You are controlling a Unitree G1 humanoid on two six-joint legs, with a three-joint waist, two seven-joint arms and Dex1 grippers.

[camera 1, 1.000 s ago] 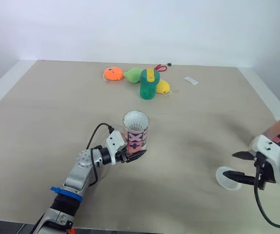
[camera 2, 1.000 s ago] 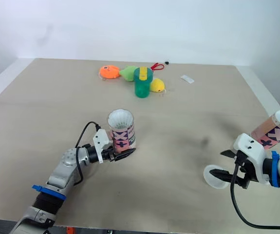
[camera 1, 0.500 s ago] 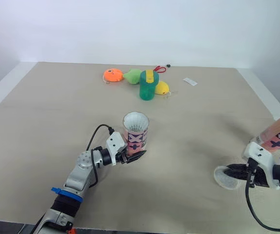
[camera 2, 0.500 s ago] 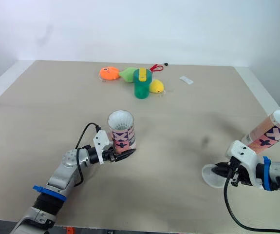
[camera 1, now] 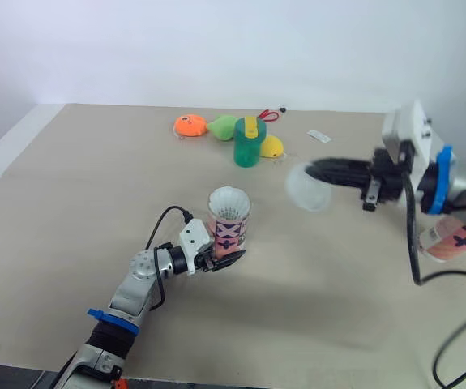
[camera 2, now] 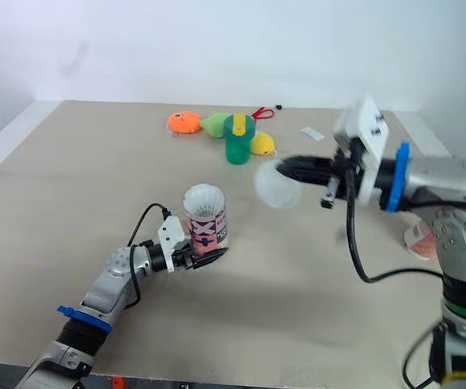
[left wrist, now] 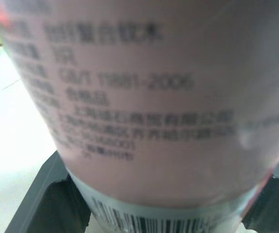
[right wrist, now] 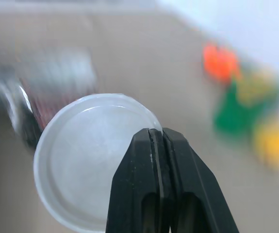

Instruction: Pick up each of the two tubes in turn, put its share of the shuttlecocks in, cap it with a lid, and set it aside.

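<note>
One tube (camera 1: pixel 228 228) stood upright mid-tabletop (camera 1: pixel 70 186), shuttlecocks (camera 1: pixel 229 200) filling its mouth, its base clamped in the left gripper (camera 1: pixel 216 258). To its right, the right gripper (right wrist: pixel 156 133) (fingers pressed together) pinched a translucent lid (right wrist: pixel 81 155) in the air. The second tube (camera 1: pixel 447 241) rested near the tabletop's right edge.

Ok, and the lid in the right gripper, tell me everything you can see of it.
The lid is a round, shallow disc of what looks like translucent whitish plastic, with a raised rim around a flat centre. The right gripper pinches its edge, jaws shut on it. It hangs tilted in the air above the table, touching nothing else, to the right of the green cup and of the tube in the left gripper.
</note>
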